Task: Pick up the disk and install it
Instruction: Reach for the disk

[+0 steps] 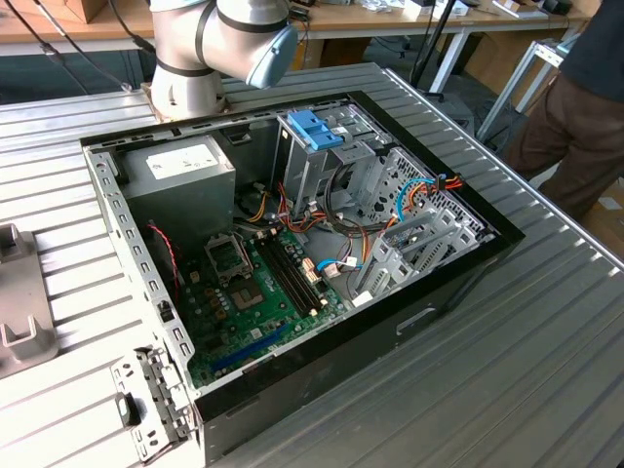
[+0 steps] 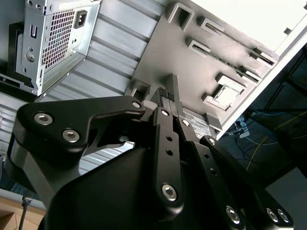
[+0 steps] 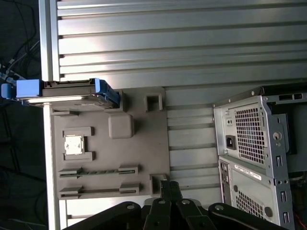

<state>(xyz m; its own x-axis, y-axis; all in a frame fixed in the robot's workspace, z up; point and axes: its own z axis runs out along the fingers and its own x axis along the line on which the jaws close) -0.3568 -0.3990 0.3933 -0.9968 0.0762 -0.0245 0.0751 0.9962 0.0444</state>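
disk [image 3: 67,92], in its light blue carrier, sits at one corner of the grey tray [image 3: 144,143], right by the desk [image 3: 192,43] edge rail. it shows its thin side in the first wrist view and isn't in the pc yet.

closest to the lens in both wrist views is the end effector [image 3: 171,186]. its black fingers are pressed together w/ nothing between them. it hangs over the tray side opposite the disk, well apart from it.

past the fingertips the tray has a small square chip [image 3: 74,144] in a pocket, a raised block [image 3: 121,125] and two long slots. the disk is at the far corner beyond those.

beside the tray, not touching it, is the pc case [image 3: 249,139]. its rear faces the tray w/ a vent grille and a power socket. both stand on the slatted alu desk.

exterior view, front to back:
- a metal bracket [image 1: 146,400] is part of the case's frame at its near rear corner.
- the case lies open w/ the motherboard [image 1: 263,283] and psu [image 1: 180,168] exposed.
- a blue latch [image 1: 314,129] sits atop the metal drive cage [image 1: 312,175], w/ cables around it.
- the tray pokes in at the exterior view's left.
- behind the case is the arm base [image 1: 210,49].
- furthest off, at the exterior view's right, a person [image 1: 575,107] stands by the desk.
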